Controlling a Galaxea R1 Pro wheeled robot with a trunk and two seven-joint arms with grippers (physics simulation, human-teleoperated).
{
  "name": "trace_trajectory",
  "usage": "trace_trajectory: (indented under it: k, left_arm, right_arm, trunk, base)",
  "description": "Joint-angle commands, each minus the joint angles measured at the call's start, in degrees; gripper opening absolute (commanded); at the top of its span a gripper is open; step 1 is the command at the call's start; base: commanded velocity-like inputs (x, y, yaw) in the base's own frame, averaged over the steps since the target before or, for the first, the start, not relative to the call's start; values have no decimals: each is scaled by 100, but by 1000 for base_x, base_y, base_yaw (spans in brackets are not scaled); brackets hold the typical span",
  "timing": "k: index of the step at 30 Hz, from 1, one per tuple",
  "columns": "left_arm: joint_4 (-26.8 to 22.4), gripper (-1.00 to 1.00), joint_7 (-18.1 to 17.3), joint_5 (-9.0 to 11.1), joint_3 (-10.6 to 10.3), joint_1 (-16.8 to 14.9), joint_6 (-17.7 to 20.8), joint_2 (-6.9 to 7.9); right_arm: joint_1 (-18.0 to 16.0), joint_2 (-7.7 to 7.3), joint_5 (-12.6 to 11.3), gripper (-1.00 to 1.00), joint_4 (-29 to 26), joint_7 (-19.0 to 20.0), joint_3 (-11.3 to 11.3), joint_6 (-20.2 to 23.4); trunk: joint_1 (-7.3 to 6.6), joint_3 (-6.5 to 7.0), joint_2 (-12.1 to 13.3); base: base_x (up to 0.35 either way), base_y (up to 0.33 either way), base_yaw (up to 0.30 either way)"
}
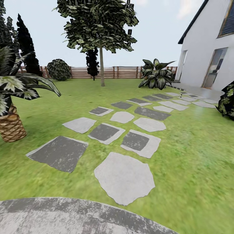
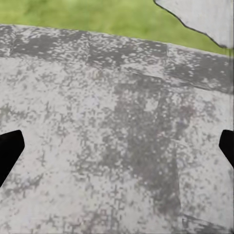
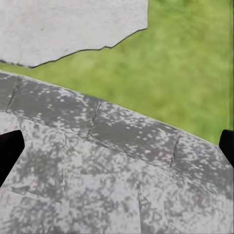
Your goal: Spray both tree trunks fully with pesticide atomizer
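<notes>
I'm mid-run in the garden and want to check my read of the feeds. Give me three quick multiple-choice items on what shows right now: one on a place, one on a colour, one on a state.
1. Where does the white house stand in the head view?
A. far left
B. at the right
C. centre, behind the fence

2. What colour is the fence at the lawn's far edge?
A. brown
B. white
C. blue

3. How do the left gripper and right gripper stand in their wrist views?
A. both shut on a bottle
B. left shut, right open
C. both open, holding nothing

Answers:
1. B: its wall and doors fill the right edge, beside the stepping-stone path.
2. A: brown horizontal slats run behind the thin-stemmed tree.
3. C: each view has its dark fingertips at opposite edges, with only grey paving between them.
</notes>
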Motion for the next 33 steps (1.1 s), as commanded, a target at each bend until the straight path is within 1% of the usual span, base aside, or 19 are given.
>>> trace_trajectory:
  k: [1,4,8,11,21,33]
  left_arm:
    - [0,100,0,0,2,0,0,2]
    - [0,100,0,0,32,0,0,1]
    - [0,100,-1,0,240,0,-5,-3]
    - [0,100,-8,0,331,0,-9,-4]
    - [0,100,-9,8,332,0,-9,-4]
    - [0,100,-17,9,330,0,-9,-6]
  right_arm:
    - [0,0,0,100,0,0,0,0]
    - [0,0,4,100,0,-1,0,0]
    - [0,0,3,100,0,1,0,0]
    - [0,0,1,100,0,-1,0,0]
    - [0,0,3,100,0,-2,0,0]
    - [0,0,40,100,0,29,33,-9]
  trunk:
    - [0,0,0]
    - [0,0,0]
    - [0,0,0]
    - [0,0,0]
    - [0,0,0]
    - [0,0,0]
  base:
    - [230,-223,-300]
    - [230,-223,-300]
    - [230,-223,-300]
    - [240,-223,-300]
    - [279,-207,-300]
    - [336,-27,-32]
